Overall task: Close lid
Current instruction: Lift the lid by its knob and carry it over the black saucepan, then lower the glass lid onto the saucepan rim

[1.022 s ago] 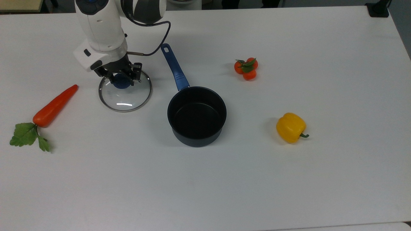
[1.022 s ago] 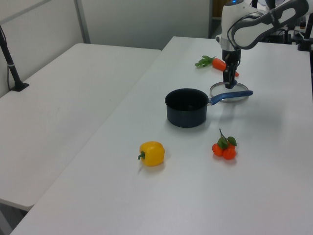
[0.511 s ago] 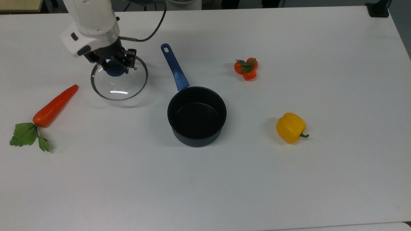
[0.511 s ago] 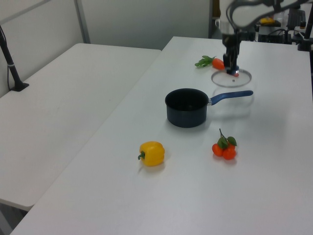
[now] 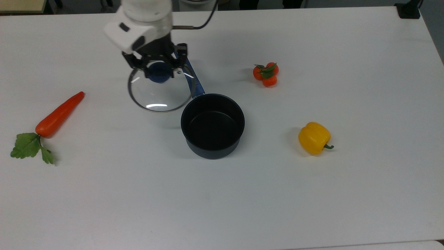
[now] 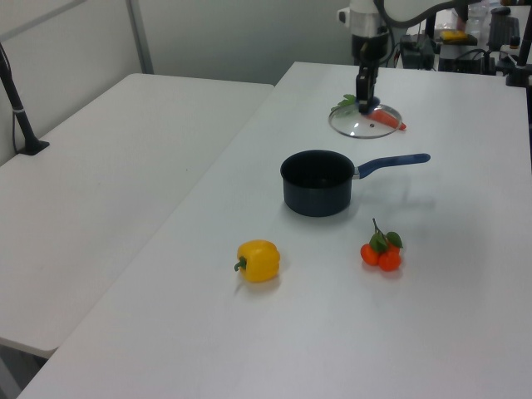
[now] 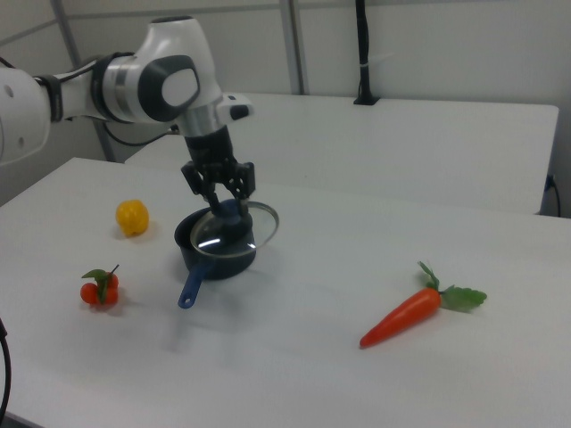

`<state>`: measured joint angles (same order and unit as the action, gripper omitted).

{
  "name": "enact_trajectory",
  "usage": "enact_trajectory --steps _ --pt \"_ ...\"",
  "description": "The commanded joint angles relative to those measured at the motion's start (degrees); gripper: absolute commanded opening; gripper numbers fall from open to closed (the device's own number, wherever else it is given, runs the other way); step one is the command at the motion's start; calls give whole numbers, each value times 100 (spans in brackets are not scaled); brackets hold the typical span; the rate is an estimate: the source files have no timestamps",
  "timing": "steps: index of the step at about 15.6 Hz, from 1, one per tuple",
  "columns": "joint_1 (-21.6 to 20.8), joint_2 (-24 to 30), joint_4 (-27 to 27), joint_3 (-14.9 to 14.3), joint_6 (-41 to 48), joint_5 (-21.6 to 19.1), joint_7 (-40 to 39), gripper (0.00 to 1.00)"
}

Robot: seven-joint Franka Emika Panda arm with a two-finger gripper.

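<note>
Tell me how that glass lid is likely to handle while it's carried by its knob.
The lid looks like rigid glass with a metal rim, so probably stiff but breakable if dropped. Held by the gripper only at its blue knob, it hangs tilted and may swing, so set it gently onto the saucepan.

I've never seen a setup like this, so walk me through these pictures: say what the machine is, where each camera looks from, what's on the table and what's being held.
The machine is a single robot arm ending in a two-finger pincer. Three fixed cameras watch one white table: the top view looks down on it, and the left view and right view look across it from opposite sides. The pincer grips the blue knob of a round glass lid, lifted off the table beside an open dark saucepan with a long blue handle. Also on the table: a carrot, a yellow pepper and a small bunch of tomatoes. The job is to put the lid on the saucepan, not yet done.
</note>
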<state>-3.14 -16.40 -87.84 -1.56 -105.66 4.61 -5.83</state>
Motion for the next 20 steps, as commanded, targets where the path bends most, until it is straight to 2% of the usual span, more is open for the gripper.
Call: enact_trajectory --steps 1,5,11,20 --pt "-327 -346 643 -47 99 49 12 40" --pt "-617 -829 1075 -47 -50 58 12 40" --pt "-706 -1146 1111 -38 -498 58 3 40" --pt "-838 -1401 1269 6 -473 32 29 40"
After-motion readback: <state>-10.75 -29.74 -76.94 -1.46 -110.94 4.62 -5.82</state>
